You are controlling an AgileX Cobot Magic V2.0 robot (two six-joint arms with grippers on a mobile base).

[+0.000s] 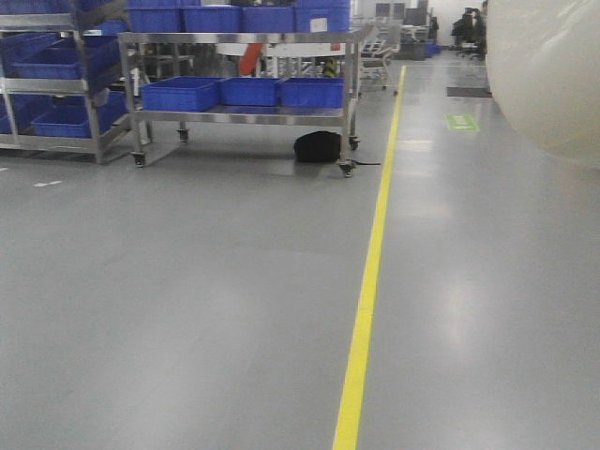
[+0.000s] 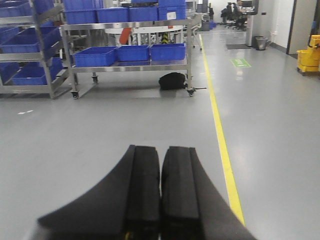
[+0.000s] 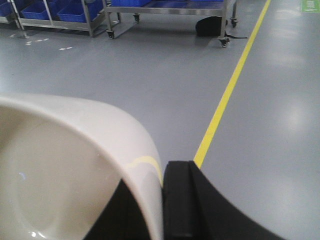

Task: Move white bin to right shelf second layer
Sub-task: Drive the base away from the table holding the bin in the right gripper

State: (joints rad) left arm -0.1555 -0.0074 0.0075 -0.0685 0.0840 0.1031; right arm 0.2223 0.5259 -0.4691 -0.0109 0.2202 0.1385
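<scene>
- The bin (image 1: 548,75) is up close, on the right.
- Its wall sits in the grip of the right gripper (image 3: 156,192).
- A line (image 1: 370,272) runs along the floor (image 1: 187,309) from near to far, left of the bin.
- A cart (image 1: 234,38) stands far back, left of the line.
- Crates (image 1: 248,91) sit on its low shelf, with more on top.
- A bag (image 1: 317,146) lies on the floor under the cart's right end.
- A rack (image 1: 47,85) with more crates stands left of the cart.

Grey floor (image 1: 187,309) lies open ahead on both sides of the yellow line (image 1: 367,281). Far ahead left, steel racks (image 1: 239,39) loaded with blue crates (image 1: 180,94) bar the way, with a black bag (image 1: 317,147) at their foot. The white bin (image 1: 548,75) crowds the near right.
</scene>
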